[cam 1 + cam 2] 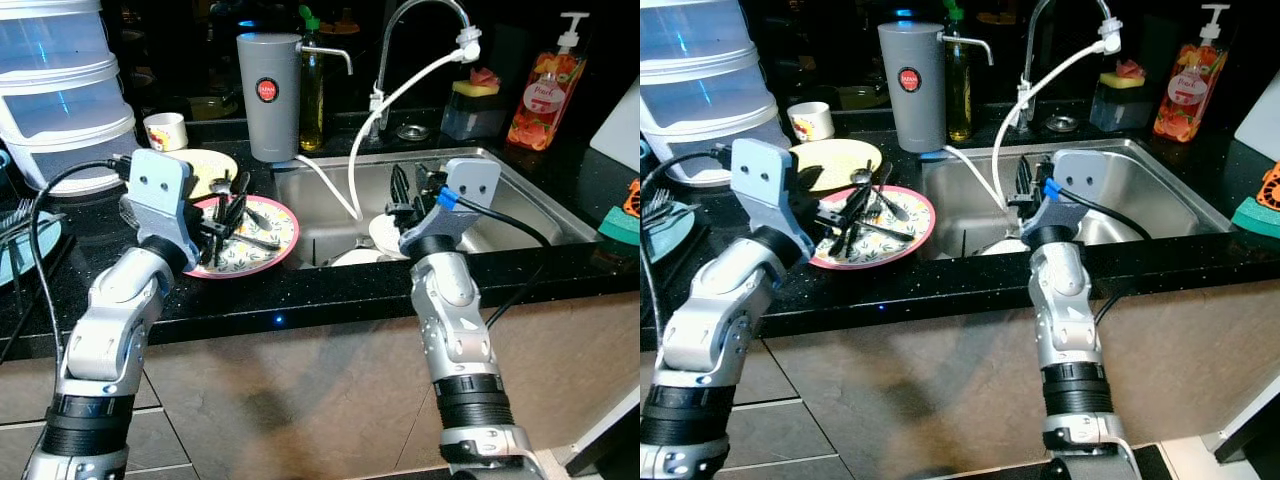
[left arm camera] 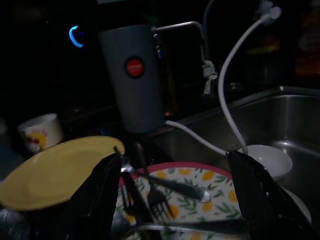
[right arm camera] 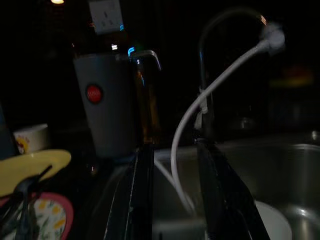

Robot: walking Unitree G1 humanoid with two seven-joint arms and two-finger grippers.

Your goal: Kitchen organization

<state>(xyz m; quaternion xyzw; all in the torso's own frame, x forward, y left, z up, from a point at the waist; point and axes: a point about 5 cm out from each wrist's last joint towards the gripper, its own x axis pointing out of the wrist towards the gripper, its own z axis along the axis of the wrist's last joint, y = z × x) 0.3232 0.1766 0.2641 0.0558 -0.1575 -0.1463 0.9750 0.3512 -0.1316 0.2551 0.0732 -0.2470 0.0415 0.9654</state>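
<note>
Left gripper (image 1: 222, 232) over flowered plate (image 1: 272, 243), fingers spread around cutlery (image 1: 868, 212); right gripper (image 3: 172, 200) over sink (image 1: 520, 205), fingers parted. Probably slippery, rigid metal; best pinched mid-handle.

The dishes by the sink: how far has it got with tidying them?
Little looks finished. The left claw hovers open over the floral plate piled with cutlery; the right claw hangs over the sink. White bowls in the sink, the yellow plate and cup wait.
</note>
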